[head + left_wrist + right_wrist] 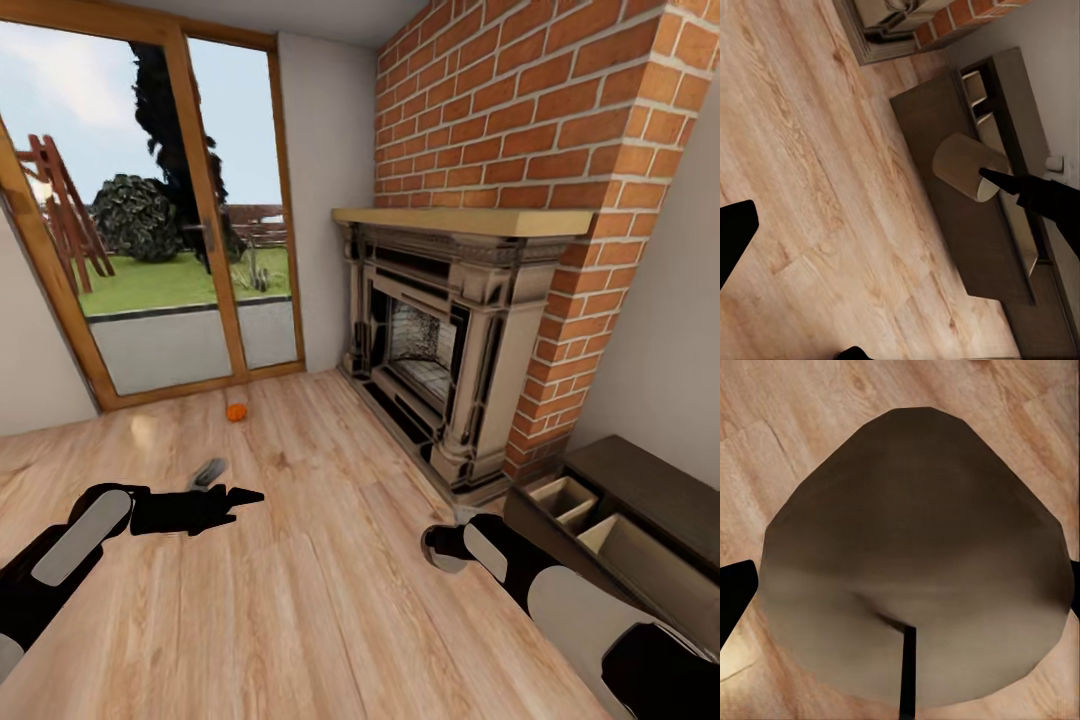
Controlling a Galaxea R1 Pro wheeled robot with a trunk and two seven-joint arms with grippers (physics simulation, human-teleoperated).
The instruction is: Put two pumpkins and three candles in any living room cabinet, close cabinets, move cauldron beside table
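— Holding what, over on the right?

— Pinching a fat tan candle in the right gripper, with one finger down each flank. Hovering just beside the dark brown cabinet, near its open drawers, pale wood inside.

— And the left gripper?

— Spread wide and empty, going by the left wrist view. Hanging low over the wooden floor, well apart from the cabinet.

— Spotted a pumpkin?

— Yes, one pumpkin, lying on the floor near the glass door, well apart from both arms. Not yet stowed, plainly.

— Likely to go wrong where?

— Probably at the drop. Could clip a drawer divider or the front edge with so broad a candle, then tip it out onto the boards. Could also slip in the grip, being smooth and rounded. Likely to roll away if dropped on its side.

— Anything in the way?

— Brick fireplace just beside the cabinet's end, with its base jutting onto the floor. Worth minding with the right elbow while reaching in. Looks like a straight run across the floor to the pumpkin afterwards, judging from the head view. Must not forget to push those drawers shut at the end.
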